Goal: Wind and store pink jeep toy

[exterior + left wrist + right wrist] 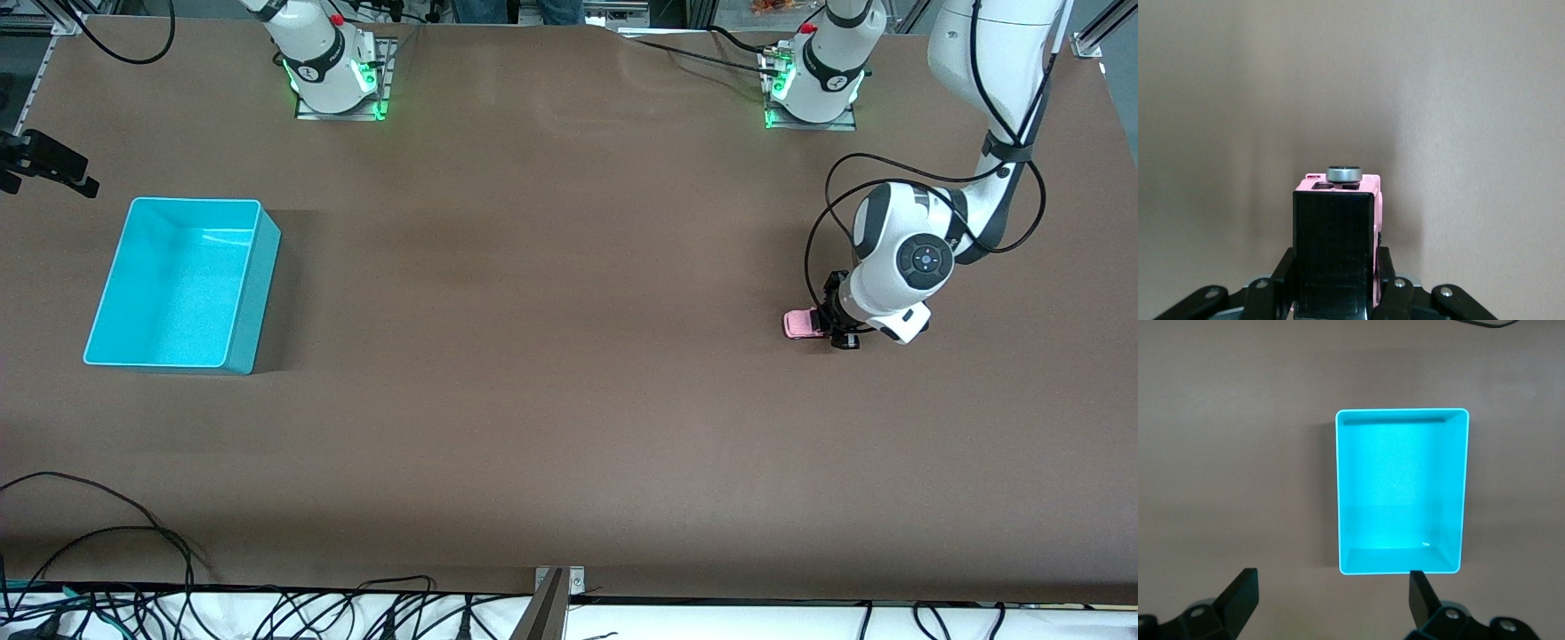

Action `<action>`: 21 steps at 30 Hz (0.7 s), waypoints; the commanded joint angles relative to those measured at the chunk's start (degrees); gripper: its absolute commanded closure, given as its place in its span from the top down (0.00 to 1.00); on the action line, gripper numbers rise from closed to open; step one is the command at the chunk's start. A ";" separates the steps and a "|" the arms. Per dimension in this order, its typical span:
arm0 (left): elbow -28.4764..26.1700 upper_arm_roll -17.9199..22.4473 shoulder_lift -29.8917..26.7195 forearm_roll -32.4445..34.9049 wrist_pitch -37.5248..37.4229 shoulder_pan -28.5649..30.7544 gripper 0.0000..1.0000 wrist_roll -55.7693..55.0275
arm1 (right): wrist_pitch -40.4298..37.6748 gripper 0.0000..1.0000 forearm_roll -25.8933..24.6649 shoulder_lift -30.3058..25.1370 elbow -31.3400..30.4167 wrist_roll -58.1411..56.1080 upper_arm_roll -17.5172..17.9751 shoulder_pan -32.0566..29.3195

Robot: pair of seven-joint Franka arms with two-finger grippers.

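Broad brown table (551, 356), matte and mostly bare, a faint ripple near the bases' edge. Metal framing along the table's edges; a tangle of black cables (133, 604) on a white strip at the camera's edge. Two white arm bases with green lights bolted along the top of the front view.

Toward the right arm's end of the table: open turquoise bin (182, 284), rectangular, nothing inside but a tiny pale speck on its floor. Right gripper (1331, 593) high over that bin, looking straight down into it, black fingers (1241, 590) spread wide with nothing between them, bin rim just past the fingertips in the right wrist view.

Toward the left arm's end: left arm bent down low, black cable looped around its wrist. Left gripper (836, 322) down at the table surface, fingers (1281, 277) clamped on the pink jeep toy (802, 323). Black roof between the two fingers, pink body showing past the fingertips and along one finger's inner side, a small grey ring-shaped part (1344, 174) on the end pointing away from the palm. Jeep on or just above the brown surface; contact cannot be told.
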 commanded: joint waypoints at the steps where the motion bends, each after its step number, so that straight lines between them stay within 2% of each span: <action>1: -0.04 -0.03 1.33 1.85 1.20 1.93 0.10 1.97 | -0.64 1.00 -0.58 -0.31 0.76 -0.57 -0.57 0.06; 7: -0.04 -0.03 1.42 2.12 1.20 4.04 0.10 3.82 | -0.81 1.00 -0.58 -0.22 1.11 -0.57 -0.48 0.06; 21: 0.05 -0.12 2.74 8.18 2.69 9.66 0.10 4.26 | -0.81 1.00 -0.58 -0.22 1.11 -0.57 -0.48 0.23</action>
